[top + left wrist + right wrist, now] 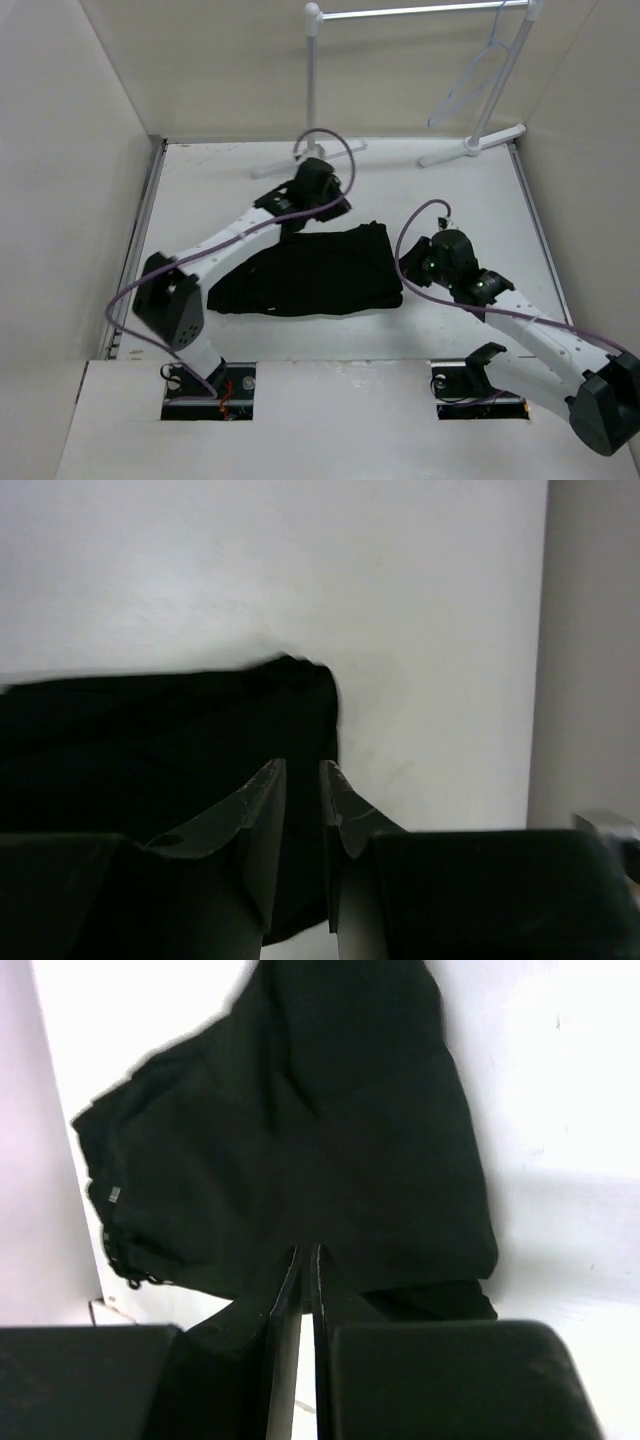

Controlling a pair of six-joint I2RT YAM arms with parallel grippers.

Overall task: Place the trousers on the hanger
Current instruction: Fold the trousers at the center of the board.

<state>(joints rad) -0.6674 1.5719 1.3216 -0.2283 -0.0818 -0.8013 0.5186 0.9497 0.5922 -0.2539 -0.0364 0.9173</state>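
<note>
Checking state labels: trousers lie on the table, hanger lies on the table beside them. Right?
No. The hanger hangs from the rack at the back right, per the top external view. The trousers do lie on the table.

- The trousers (310, 272) fill the middle of the tabletop (450, 190), between both arms.
- Bare tabletop lies open behind them, up to the feet of the rack (470, 145).
- Side walls (70, 150) close in left and right.
- The hanger (462, 92) hangs from the rack at far right.
</note>
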